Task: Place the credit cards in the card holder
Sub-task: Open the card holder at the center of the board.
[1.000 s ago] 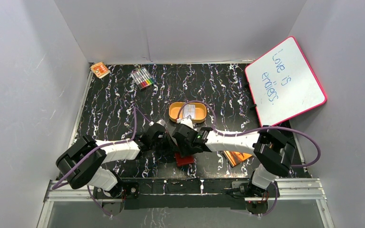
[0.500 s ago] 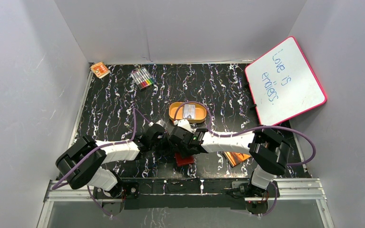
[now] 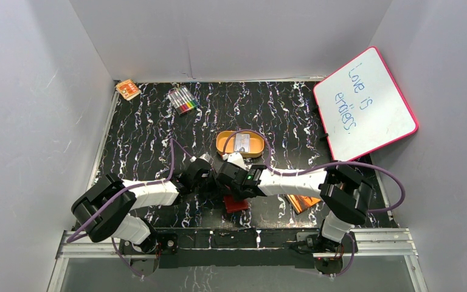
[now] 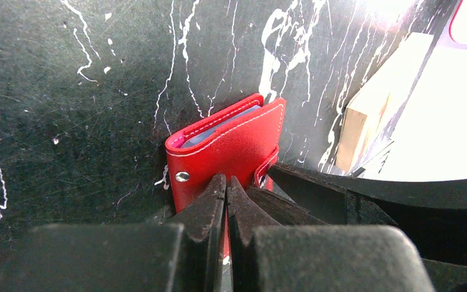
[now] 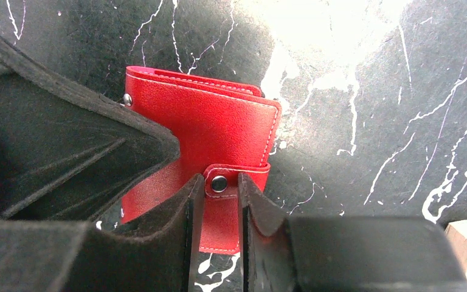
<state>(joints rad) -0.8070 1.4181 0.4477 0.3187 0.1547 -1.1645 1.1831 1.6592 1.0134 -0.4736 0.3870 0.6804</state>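
Observation:
The red card holder point(image 3: 236, 205) lies folded shut on the black mat near the front edge, its tab snapped. My left gripper point(image 4: 226, 179) is shut, with a strip of the card holder's point(image 4: 231, 149) cover showing between its jaws. My right gripper point(image 5: 221, 177) hangs over the card holder point(image 5: 207, 125) with its jaws a narrow gap apart, one either side of the tab's snap point(image 5: 219, 182). I cannot tell whether they touch the tab. A pale credit card point(image 3: 241, 143) lies in the orange tin point(image 3: 221, 145) just behind both grippers.
An orange booklet point(image 3: 303, 202) lies right of the card holder under the right arm. A pink-framed whiteboard point(image 3: 365, 100) leans at the back right. A bundle of markers point(image 3: 183, 99) and a small orange box point(image 3: 127, 89) sit at the back left.
My right gripper has shifted slightly left over the card holder, and its jaws have narrowed. The left gripper has stayed shut in place.

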